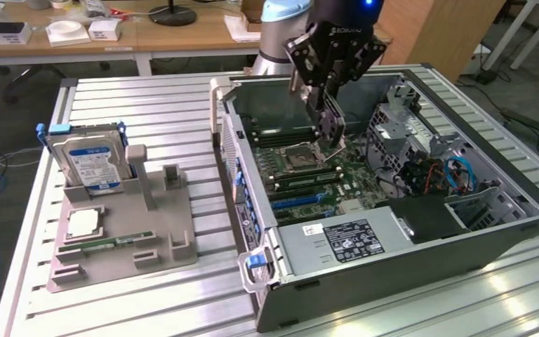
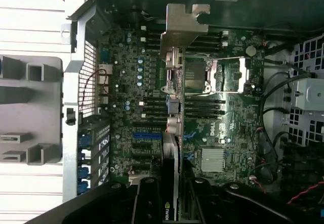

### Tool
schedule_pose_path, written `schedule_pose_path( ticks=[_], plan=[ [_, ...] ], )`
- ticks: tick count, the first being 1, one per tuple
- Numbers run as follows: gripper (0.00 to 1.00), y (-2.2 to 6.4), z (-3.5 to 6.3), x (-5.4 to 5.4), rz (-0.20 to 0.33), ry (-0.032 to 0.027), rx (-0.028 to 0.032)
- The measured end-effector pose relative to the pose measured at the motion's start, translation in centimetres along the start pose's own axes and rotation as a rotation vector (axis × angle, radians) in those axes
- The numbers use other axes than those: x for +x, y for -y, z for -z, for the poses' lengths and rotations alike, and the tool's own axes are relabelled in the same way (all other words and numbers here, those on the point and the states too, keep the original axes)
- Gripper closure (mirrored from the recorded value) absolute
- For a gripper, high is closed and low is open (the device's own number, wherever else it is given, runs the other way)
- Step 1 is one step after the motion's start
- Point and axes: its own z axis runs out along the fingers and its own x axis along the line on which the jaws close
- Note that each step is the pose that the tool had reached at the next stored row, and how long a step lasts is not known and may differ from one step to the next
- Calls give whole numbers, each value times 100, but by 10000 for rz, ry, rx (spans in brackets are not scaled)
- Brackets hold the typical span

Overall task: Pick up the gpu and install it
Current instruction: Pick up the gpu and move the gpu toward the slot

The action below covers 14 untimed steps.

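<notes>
The gripper (image 1: 328,98) is found inside the open top of the computer case (image 1: 494,242), with its jaws clamped on the gpu (image 1: 333,133). The card is gripped by its upper long edge and hangs below the fingers. Its long axis is set close to level, and its pale metal bracket (image 2: 183,32) forms the far end. In the wrist view the gpu (image 2: 172,107) is seen edge-on, running straight out from between the fingers (image 2: 150,193). The card is carried clear of the motherboard (image 1: 344,179); no contact between the two is observed. The bracket end is placed near the far side wall of the case, beyond the processor socket (image 2: 200,77). The blue expansion slot (image 2: 149,135) lies flat on the board, nearer the case wall that carries the rear openings, and is offset to one side of the card. It is judged that the card is neither aligned with nor seated in that slot, so installation is not yet made. Outside the case, on the exterior view's left, a hard drive (image 1: 87,161) is noted standing in a grey holder (image 1: 124,246).
</notes>
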Motion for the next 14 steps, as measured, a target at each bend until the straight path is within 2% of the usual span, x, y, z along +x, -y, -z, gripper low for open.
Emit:
schedule_pose_path(
  ticks=[14],
  plan=[
    [74,4,-5,-257,0,-1,0]
  ],
)
